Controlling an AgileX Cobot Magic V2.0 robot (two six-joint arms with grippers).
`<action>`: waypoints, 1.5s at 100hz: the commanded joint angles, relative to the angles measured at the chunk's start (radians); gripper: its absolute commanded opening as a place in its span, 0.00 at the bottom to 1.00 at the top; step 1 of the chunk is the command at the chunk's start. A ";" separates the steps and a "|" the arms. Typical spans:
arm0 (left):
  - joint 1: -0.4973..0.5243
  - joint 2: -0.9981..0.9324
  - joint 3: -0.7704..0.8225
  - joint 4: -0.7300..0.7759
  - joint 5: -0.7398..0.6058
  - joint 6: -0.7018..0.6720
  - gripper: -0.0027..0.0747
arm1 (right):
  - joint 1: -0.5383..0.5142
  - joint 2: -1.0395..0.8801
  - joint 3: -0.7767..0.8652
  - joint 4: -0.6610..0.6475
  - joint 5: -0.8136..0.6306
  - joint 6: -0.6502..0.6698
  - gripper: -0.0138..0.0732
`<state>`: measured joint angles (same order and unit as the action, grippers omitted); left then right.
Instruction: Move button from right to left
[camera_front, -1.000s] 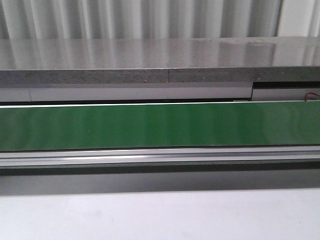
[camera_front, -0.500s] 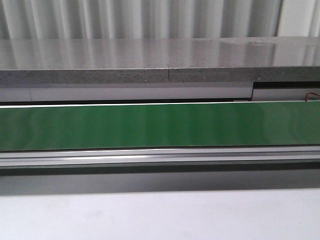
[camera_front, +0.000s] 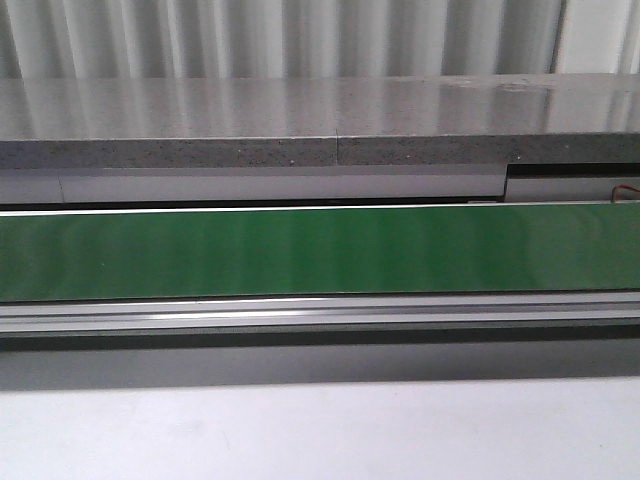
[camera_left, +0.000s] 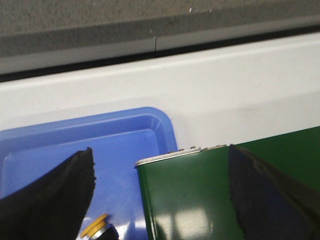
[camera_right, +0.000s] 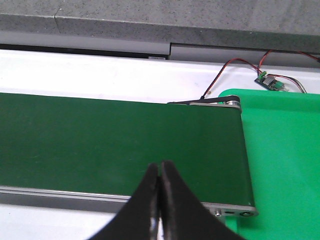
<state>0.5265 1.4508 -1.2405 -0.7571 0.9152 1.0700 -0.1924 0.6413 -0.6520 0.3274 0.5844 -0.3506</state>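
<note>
Button (camera_left: 95, 226) in blue tray (camera_left: 125, 135), left fingers (camera_left: 50, 200) spread

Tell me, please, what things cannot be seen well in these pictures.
- Button in the blue tray, left wrist view: cut off by the picture edge beside the left gripper finger.
- Right gripper, right wrist view: fingers together, nothing visible between them.
- Front view: shows only the green belt, neither arm.
</note>
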 joint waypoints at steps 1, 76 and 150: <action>-0.002 -0.111 0.008 -0.095 -0.056 -0.003 0.73 | 0.001 -0.002 -0.024 0.015 -0.066 -0.009 0.08; -0.223 -0.659 0.453 -0.209 -0.204 -0.003 0.23 | 0.001 -0.002 -0.024 0.015 -0.066 -0.009 0.08; -0.260 -0.921 0.629 -0.231 -0.192 -0.003 0.01 | 0.001 -0.002 -0.024 0.015 -0.066 -0.009 0.08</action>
<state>0.2747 0.5280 -0.5850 -0.9317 0.7578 1.0700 -0.1924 0.6413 -0.6520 0.3274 0.5844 -0.3525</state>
